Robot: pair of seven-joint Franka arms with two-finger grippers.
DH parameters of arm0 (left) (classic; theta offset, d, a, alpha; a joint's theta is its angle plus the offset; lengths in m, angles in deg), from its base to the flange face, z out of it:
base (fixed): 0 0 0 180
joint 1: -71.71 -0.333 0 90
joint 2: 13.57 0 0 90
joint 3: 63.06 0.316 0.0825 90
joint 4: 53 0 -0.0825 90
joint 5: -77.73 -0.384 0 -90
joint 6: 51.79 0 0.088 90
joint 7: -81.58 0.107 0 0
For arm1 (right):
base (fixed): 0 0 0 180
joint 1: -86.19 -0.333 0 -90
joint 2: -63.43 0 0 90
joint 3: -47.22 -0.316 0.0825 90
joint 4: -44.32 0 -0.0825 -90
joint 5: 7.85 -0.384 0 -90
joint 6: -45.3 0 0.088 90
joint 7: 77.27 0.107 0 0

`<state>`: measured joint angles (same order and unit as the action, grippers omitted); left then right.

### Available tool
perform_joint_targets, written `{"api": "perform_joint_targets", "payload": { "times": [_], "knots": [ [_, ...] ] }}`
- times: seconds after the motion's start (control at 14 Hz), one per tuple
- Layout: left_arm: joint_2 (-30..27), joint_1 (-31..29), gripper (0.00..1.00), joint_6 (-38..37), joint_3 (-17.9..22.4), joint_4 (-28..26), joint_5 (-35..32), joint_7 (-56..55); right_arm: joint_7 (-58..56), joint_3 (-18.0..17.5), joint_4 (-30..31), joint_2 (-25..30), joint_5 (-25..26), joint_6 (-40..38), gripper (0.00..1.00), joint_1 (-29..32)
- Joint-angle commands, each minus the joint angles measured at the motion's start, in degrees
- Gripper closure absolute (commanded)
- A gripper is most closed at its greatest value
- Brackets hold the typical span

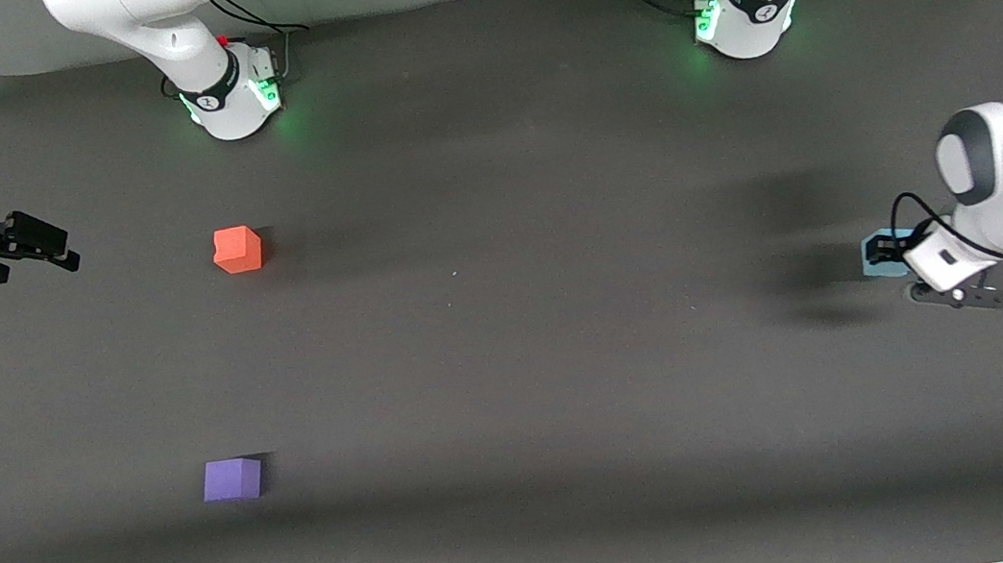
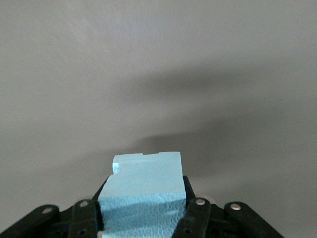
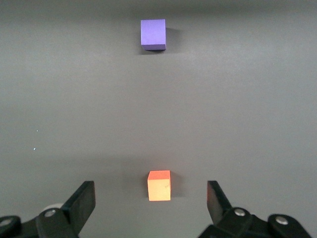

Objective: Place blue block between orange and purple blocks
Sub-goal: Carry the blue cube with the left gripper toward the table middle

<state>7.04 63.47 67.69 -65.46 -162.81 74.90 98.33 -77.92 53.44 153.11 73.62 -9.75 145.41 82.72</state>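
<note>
My left gripper (image 2: 143, 210) clamps the blue block (image 2: 143, 183) at the left arm's end of the table. Right gripper (image 1: 37, 248) waits, jaws wide, empty. Long carry to the gap between orange block (image 1: 238, 249) and purple block (image 1: 232, 479); I risk slipping or bumping either.

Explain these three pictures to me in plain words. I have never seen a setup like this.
Two white robot arms stand at a dark table. One picture looks down from a high camera facing them; the other two come from cameras on each arm's wrist. The left gripper, at the left arm's end of the table, is shut on the blue block. The right gripper waits open at the right arm's end of the table. The orange block and purple block sit apart on the table, the purple one nearer the high camera.
</note>
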Motion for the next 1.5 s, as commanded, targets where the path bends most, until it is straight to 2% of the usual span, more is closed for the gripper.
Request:
{"api": "perform_joint_targets", "payload": {
  "times": [0.0, 0.21, 0.43, 0.71, 0.86, 0.93, 1.07, 1.43],
  "knots": [
    [-0.5, 7.2, 0.58, -12.5, 0.2, 10.6, -0.5, -10.6, -1.3, 0.3, 1.4, 1.5, 0.1, 0.9, 0.0, -0.2],
    [-0.1, 18.1, 0.58, -18.3, 0.1, 16.5, 0.0, -26.5, -1.3, 0.3, 1.4, 1.5, 0.1, 0.9, 0.0, -0.2],
    [2.7, 30.3, 0.58, -17.6, -0.2, 21.0, 0.5, -44.0, -1.3, 0.3, 1.4, 1.5, 0.1, 0.9, 0.0, -0.2],
    [12.8, 44.8, 0.58, -17.3, -0.6, 31.6, 0.5, -60.7, -1.2, -0.1, 2.5, 1.6, 0.1, 2.0, 0.0, -0.4],
    [18.4, 50.7, 0.58, -12.8, -0.6, 36.0, 0.5, -66.3, -1.2, -0.1, 3.0, 1.7, 0.1, 2.3, 0.0, -0.7],
    [20.2, 53.3, 0.58, -8.7, -0.6, 36.3, 0.4, -68.7, -1.2, -0.1, 3.0, 1.8, 0.1, 2.3, 0.0, -0.7],
    [23.8, 56.7, 0.58, -2.0, -0.6, 36.1, 0.2, -70.5, -1.2, 0.0, 3.1, 1.9, 0.1, 2.3, 0.0, -0.7],
    [29.9, 58.6, 0.57, 7.7, -0.6, 36.2, 0.5, -70.5, -1.2, 0.1, 3.6, 1.9, 0.0, 2.5, 0.0, -0.7]
  ]
}}
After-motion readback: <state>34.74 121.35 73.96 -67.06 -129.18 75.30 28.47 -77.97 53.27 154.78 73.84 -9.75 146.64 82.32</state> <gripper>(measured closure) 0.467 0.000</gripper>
